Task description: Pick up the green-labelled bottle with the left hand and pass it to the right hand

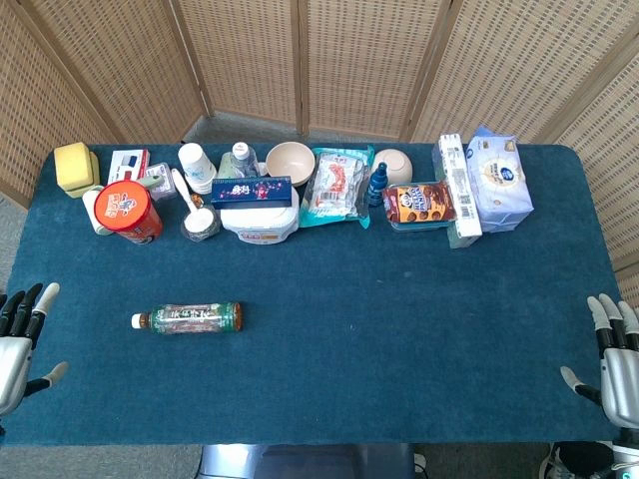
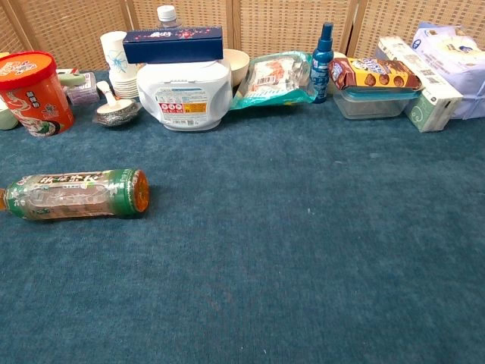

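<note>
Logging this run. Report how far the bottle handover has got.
Nothing done yet: the bottle lies on its side on the table, untouched. The left hand and right hand sit open at the edges. Pickup and pass both remain.

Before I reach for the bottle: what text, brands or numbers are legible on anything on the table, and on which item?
None reads clearly.
Green-labelled bottle: pale characters along the label, too blurred to read.
Dark blue box: white print, illegible.
White tub: red and yellow label, print too small.
Red cup: graphics and Chinese characters, no readable words.
Cookie pack: print illegible.
</note>
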